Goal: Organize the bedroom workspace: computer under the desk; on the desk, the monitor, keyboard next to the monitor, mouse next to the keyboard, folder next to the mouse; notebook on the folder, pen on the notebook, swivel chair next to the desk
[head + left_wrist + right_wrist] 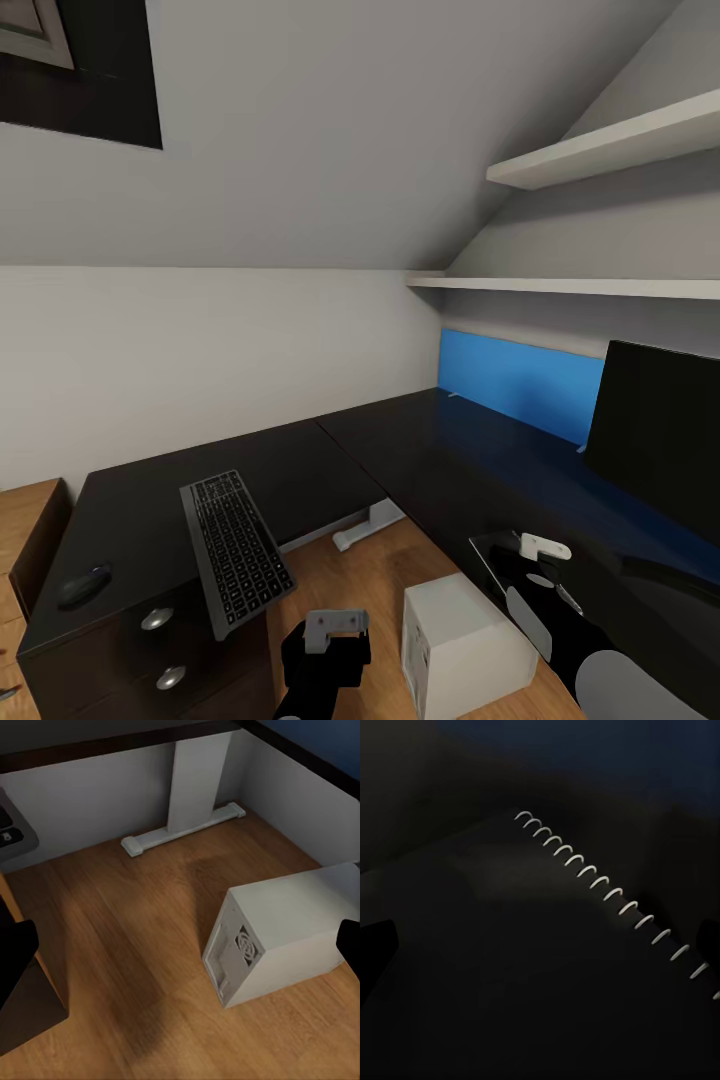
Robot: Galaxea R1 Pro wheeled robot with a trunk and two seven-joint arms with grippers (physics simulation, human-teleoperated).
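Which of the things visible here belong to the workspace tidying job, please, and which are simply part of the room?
Belonging to the job:
desk
keyboard
mouse
monitor
computer
notebook

Just part of the room:
wall shelves
wood dresser
window

The black L-shaped desk (390, 450) is seen with a bright blue back panel and drawers with round silver knobs. The dark grey keyboard (236, 550) is laid flat on its left wing, one end hanging over the front edge. The small dark mouse (84, 586) is placed near it, apart. The black monitor (655, 450) stands on the right wing. A dark spiral-bound notebook (547, 945) lies flat there. The white computer (462, 645) stands on the wood floor, in the open corner of the desk.
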